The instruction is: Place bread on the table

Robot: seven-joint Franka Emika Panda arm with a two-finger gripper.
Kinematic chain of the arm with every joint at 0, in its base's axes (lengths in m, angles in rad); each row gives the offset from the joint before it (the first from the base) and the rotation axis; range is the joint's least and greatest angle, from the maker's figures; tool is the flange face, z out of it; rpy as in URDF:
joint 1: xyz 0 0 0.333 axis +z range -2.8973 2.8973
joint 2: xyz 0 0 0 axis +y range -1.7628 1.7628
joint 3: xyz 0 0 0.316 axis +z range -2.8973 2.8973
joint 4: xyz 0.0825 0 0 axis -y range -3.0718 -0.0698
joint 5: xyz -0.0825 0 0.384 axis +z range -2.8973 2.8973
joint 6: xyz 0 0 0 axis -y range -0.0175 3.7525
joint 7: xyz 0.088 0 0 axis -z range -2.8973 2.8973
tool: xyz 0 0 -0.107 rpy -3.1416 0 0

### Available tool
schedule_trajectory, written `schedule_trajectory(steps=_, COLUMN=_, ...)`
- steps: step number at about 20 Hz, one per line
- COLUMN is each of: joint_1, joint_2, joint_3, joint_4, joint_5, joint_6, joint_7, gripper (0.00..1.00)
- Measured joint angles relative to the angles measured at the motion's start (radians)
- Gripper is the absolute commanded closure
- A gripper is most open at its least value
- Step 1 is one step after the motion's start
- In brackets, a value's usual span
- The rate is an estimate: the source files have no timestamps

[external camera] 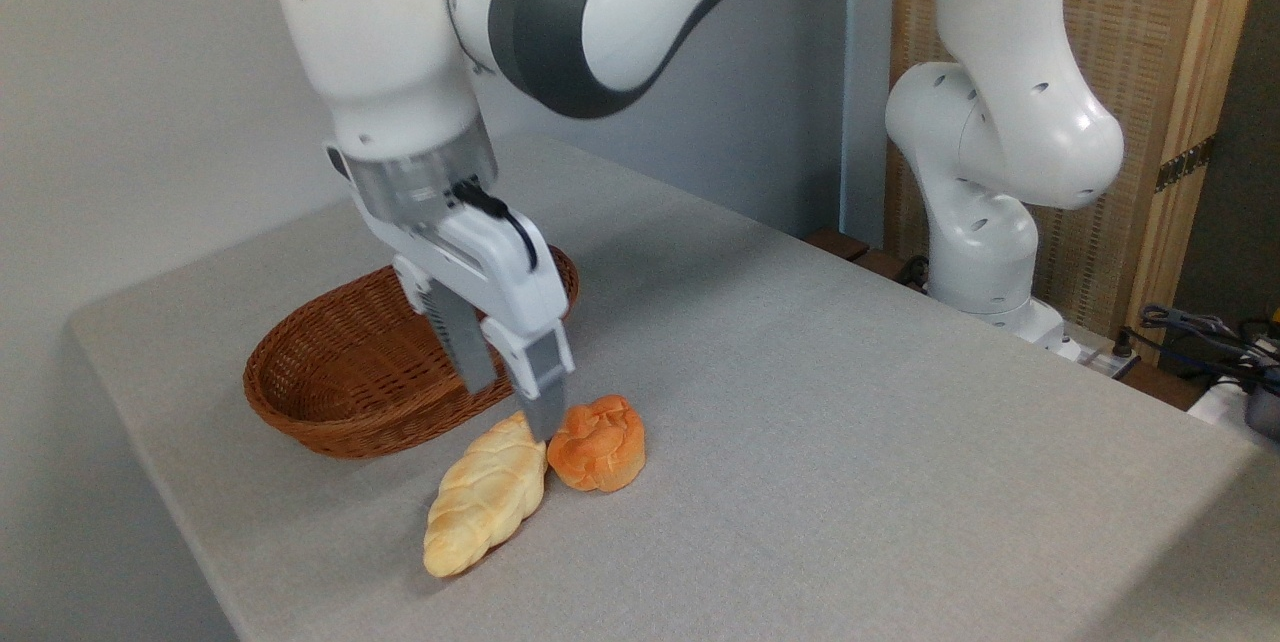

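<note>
The bread (pixel 598 444), a small orange-brown bun with a knotted top, rests on the grey table (pixel 850 402), just left of centre in the lower half of the picture. My gripper (pixel 512 412) hangs just left of it, fingers pointing down and open, with nothing between them. One of its fingers (pixel 545 402) stands right at the bun's left side, over the upper end of a pale braided loaf; whether it touches either I cannot tell. The other finger sits higher, in front of the basket.
A pale-yellow braided loaf (pixel 487 494) lies on the table against the bun's left side. A brown wicker basket (pixel 320 392) stands behind the gripper, left of it. The arm's white base (pixel 985 252) rises at the table's far right edge, with cables beyond.
</note>
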Motion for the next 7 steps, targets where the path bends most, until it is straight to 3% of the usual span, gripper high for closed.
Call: schedule_trajectory(steps=7, joint_1=-0.008, joint_2=-0.009, joint_3=0.000, joint_4=0.049, joint_5=0.000, joint_6=0.077, joint_7=0.000, gripper=0.00)
